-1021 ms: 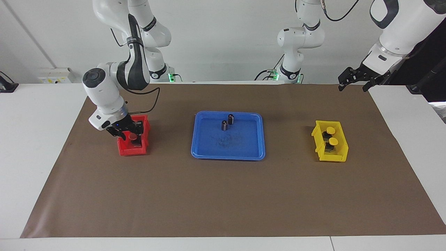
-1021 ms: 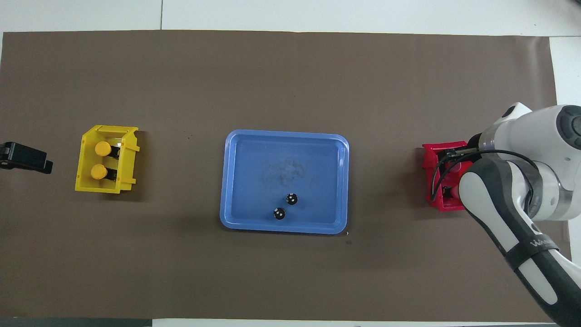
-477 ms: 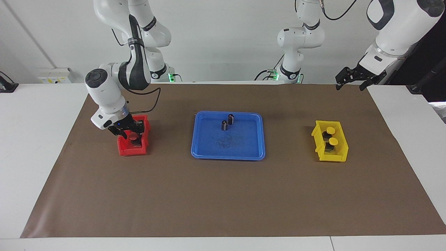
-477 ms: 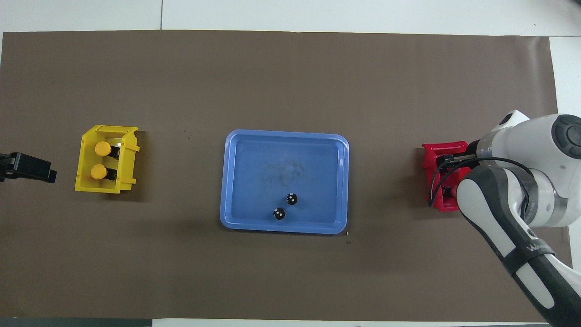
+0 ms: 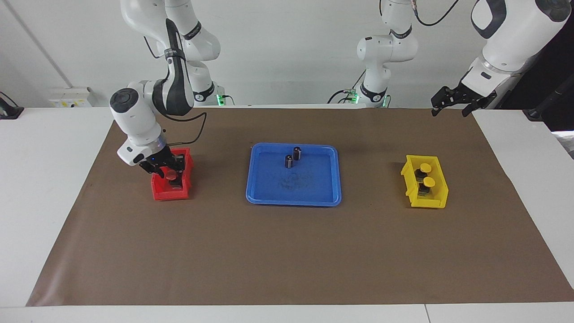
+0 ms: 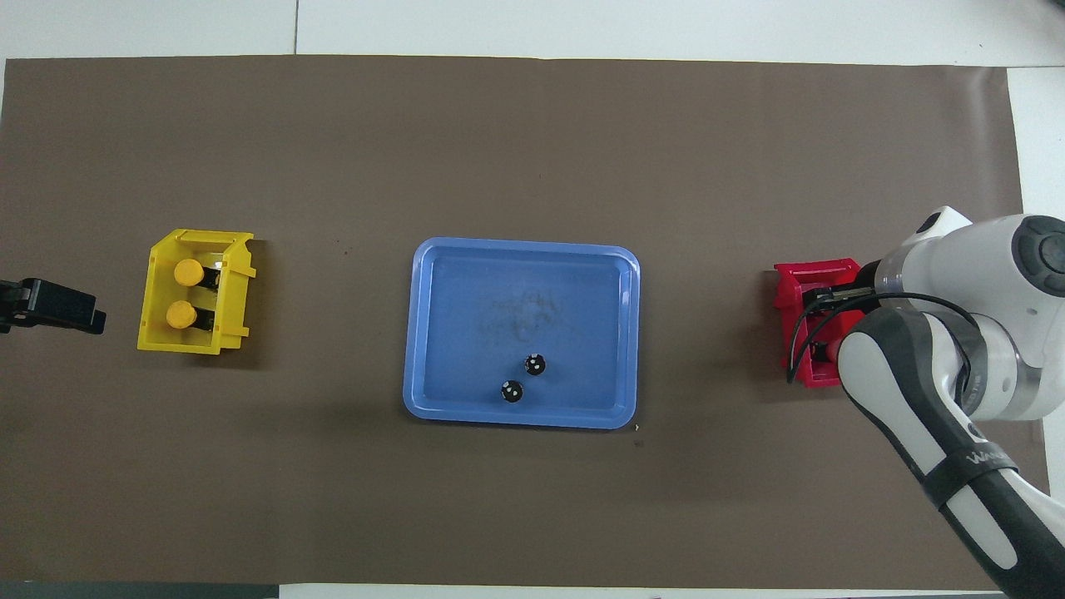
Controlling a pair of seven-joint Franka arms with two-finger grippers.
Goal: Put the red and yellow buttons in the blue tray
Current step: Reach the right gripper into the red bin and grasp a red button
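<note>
My right gripper (image 5: 170, 172) is down in the small red bin (image 5: 168, 194), closing on a red button (image 5: 171, 176) with its cap just above the bin's rim. The right arm covers most of the bin in the overhead view (image 6: 799, 279), and a second red button is hidden. Two yellow buttons (image 5: 425, 168) (image 5: 429, 181) stand in the small yellow bin (image 5: 437, 199), which also shows in the overhead view (image 6: 158, 291). The blue tray (image 5: 293, 195) lies mid-table between the bins. My left gripper (image 5: 450, 107) is open, raised over the mat's edge at the left arm's end.
Two dark capless cylinders (image 5: 297, 153) (image 5: 289, 161) stand in the blue tray's part nearer the robots. A brown mat (image 5: 287, 251) covers the table. The left gripper (image 6: 50, 304) shows beside the yellow bin in the overhead view.
My right gripper has closed a little in the red bin. My left gripper has shifted slightly toward the yellow bin.
</note>
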